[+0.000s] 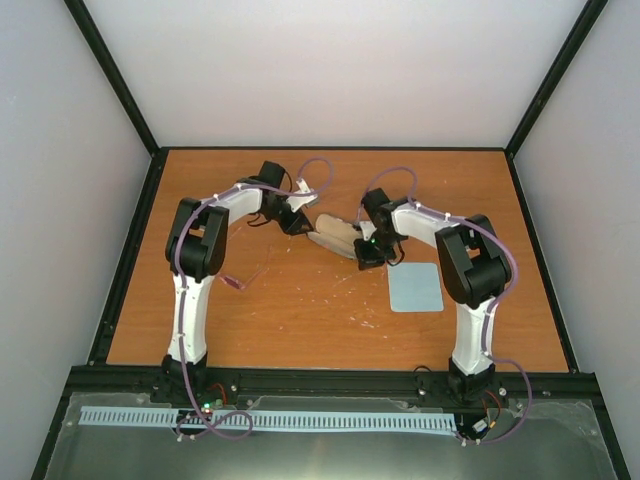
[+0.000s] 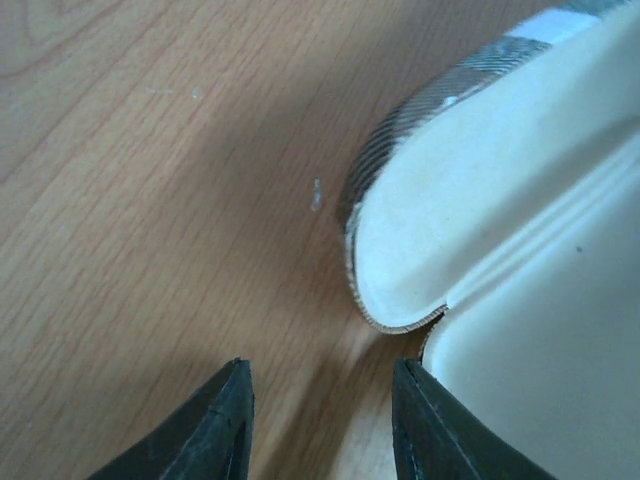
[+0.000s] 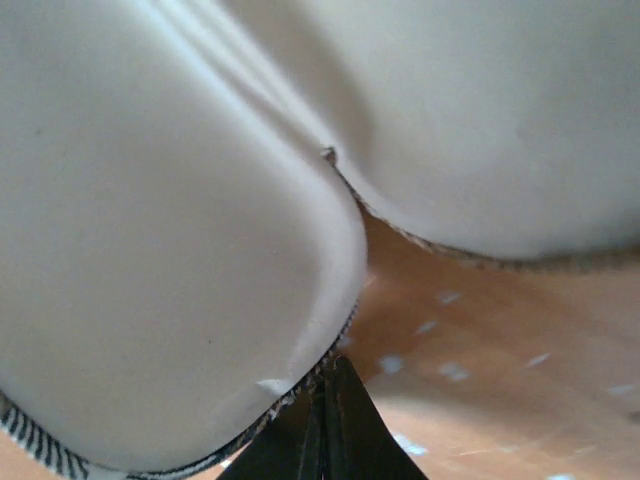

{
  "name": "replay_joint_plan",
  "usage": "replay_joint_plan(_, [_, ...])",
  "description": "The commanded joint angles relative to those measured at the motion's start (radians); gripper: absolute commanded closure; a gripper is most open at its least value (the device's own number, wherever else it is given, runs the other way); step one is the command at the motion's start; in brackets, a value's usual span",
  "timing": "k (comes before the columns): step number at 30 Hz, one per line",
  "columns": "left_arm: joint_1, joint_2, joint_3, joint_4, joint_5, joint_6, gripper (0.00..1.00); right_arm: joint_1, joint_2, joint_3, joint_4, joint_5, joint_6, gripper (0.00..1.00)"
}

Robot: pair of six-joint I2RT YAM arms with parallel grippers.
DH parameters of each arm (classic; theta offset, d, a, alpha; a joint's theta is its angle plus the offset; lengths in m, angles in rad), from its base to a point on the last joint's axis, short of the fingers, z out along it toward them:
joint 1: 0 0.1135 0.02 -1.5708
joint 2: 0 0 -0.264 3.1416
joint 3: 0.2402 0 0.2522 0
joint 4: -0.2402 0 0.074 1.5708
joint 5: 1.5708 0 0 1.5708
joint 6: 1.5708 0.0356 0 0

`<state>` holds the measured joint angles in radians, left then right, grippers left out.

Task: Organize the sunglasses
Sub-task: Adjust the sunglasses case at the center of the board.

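Observation:
The tan oval case (image 1: 335, 236) lies open in the middle of the table, its pale lining up. It fills the right of the left wrist view (image 2: 500, 200) and most of the right wrist view (image 3: 170, 230). My left gripper (image 1: 298, 224) is open and empty at the case's left end; in its wrist view (image 2: 320, 425) its right finger sits beside the rim. My right gripper (image 1: 368, 252) is shut, its tips (image 3: 330, 410) against the outside of the case rim. The pinkish sunglasses (image 1: 238, 281) lie on the table beside the left arm, apart from both grippers.
A flat pale blue cloth (image 1: 415, 288) lies on the wooden table (image 1: 300, 320) to the right, beside the right arm. Black frame rails border the table; grey walls stand around it.

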<state>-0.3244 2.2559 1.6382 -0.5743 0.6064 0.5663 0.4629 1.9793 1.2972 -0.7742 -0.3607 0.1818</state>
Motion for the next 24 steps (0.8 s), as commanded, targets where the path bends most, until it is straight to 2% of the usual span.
replay_joint_plan(1, [-0.028, -0.031, -0.015, -0.035, 0.070, -0.045, 0.60, -0.033, 0.102, 0.094, 0.042, 0.139, -0.059, 0.97])
replay_joint_plan(11, [-0.034, -0.043, -0.007, -0.014, 0.061, -0.080, 0.60, -0.080, 0.218, 0.280, -0.006, 0.166, -0.115, 0.97])
replay_joint_plan(16, [-0.035, -0.058, -0.016, -0.003, 0.009, -0.078, 0.57, -0.095, 0.205, 0.291, -0.042, 0.180, -0.129, 0.96])
replay_joint_plan(19, [-0.033, -0.076, -0.033, 0.013, -0.031, -0.068, 0.52, -0.102, 0.157, 0.247, -0.046, 0.197, -0.127, 0.93])
replay_joint_plan(22, [-0.024, -0.098, -0.036, 0.033, -0.044, -0.071, 0.42, -0.113, 0.097, 0.209, -0.051, 0.216, -0.123, 0.86])
replay_joint_plan(24, [-0.019, -0.115, -0.034, 0.052, -0.049, -0.079, 0.28, -0.128, 0.051, 0.185, -0.056, 0.226, -0.114, 0.80])
